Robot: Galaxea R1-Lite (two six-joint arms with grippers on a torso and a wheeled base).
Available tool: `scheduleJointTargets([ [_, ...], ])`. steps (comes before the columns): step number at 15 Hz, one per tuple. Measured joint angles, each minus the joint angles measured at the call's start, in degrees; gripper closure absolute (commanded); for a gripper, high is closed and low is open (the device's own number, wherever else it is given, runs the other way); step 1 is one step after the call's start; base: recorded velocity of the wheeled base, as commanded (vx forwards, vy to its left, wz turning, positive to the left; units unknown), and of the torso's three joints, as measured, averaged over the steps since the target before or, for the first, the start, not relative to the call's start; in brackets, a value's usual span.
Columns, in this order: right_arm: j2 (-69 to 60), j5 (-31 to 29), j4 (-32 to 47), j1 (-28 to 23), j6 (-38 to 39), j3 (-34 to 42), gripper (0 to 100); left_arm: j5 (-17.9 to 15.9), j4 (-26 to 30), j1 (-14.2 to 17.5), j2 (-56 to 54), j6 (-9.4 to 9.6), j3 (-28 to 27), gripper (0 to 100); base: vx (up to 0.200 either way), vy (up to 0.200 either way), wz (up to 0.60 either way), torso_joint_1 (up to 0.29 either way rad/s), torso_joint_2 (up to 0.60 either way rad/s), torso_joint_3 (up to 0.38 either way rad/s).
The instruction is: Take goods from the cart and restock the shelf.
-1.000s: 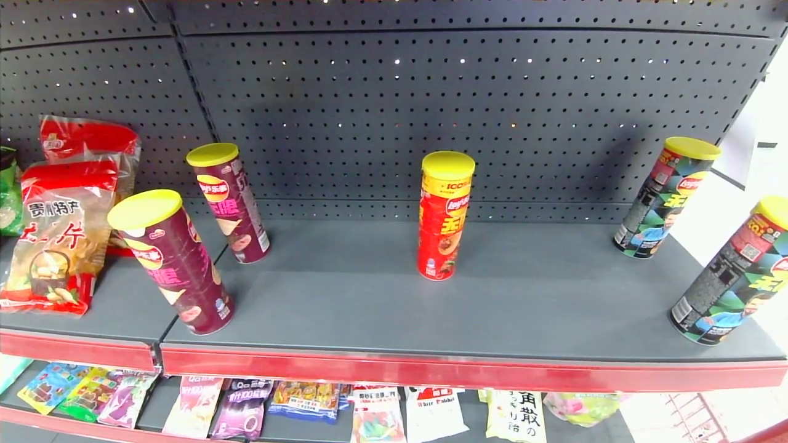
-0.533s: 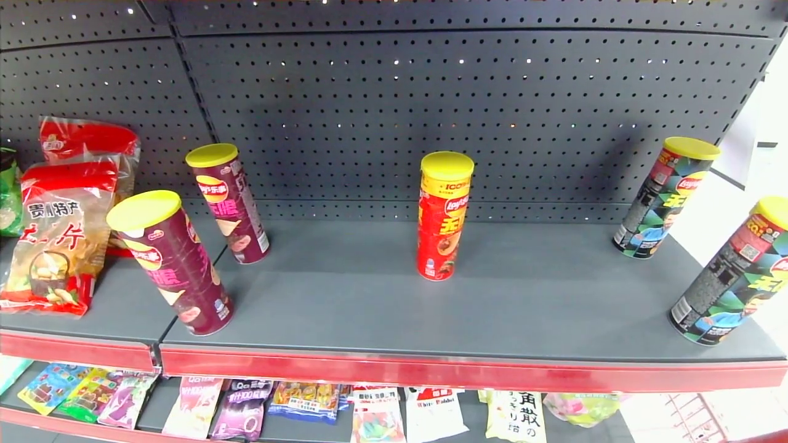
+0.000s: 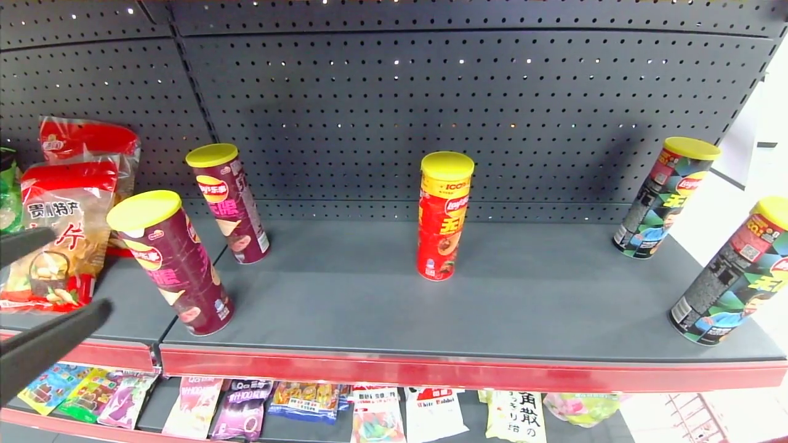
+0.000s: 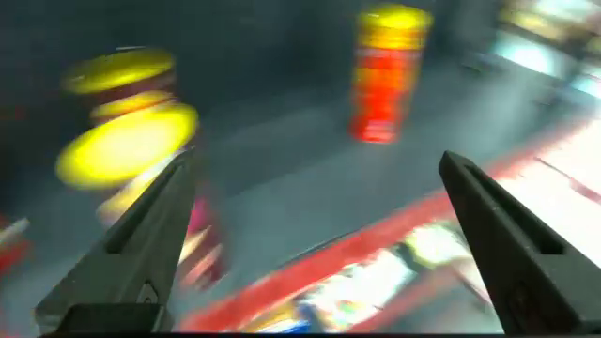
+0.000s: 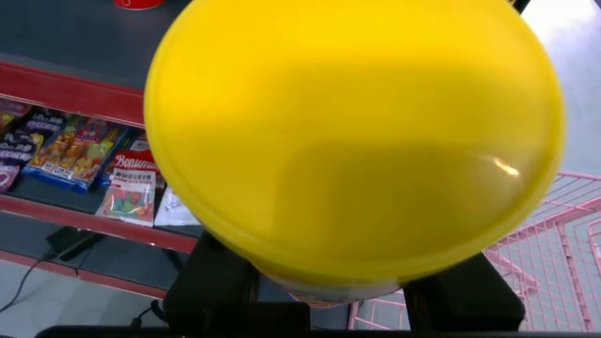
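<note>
Right end effector (image 5: 338,293) clamped on chip can (image 5: 357,131): likely light, stiff, slick, dentable; hold mid-body. Left end effector (image 3: 37,289) fingers apart, 9 o'clock of shelf (image 3: 369,307).

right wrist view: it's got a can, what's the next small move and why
Likely lift the right gripper toward the shelf. It grips a yellow-lidded can, with the lower snack bags behind it, and the shelf has a bare stretch between the red can and the rear black can.
</note>
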Motion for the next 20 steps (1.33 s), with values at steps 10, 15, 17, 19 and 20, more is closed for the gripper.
scheduleJointTargets([
  [10,-0.3,-0.7,0.0,-0.3,0.1,0.0,100,-5.0,-13.3,-19.0,49.1,6.44,-22.8,0,0.000,0.000,0.00,0.000,0.00,0.000],
  [15,-0.3,-1.8,0.0,-0.3,0.9,0.0,100,0.5,-15.3,-19.7,62.2,6.88,-34.0,0,0.000,0.000,0.00,0.000,0.00,0.000],
  [17,-0.3,-1.9,0.1,-0.3,0.9,0.0,100,0.7,-16.2,-19.9,65.2,6.83,-37.0,0,0.000,0.000,0.00,0.000,0.00,0.000],
  [19,-0.3,-1.9,0.1,-0.3,1.0,0.1,100,0.8,-16.6,-20.3,67.3,6.61,-39.1,0,0.000,0.000,0.00,0.000,0.00,0.000],
  [20,-0.3,-1.9,0.2,-0.3,1.0,0.1,100,0.9,-16.7,-20.4,68.3,6.52,-40.2,0,0.000,0.000,0.00,0.000,0.00,0.000],
])
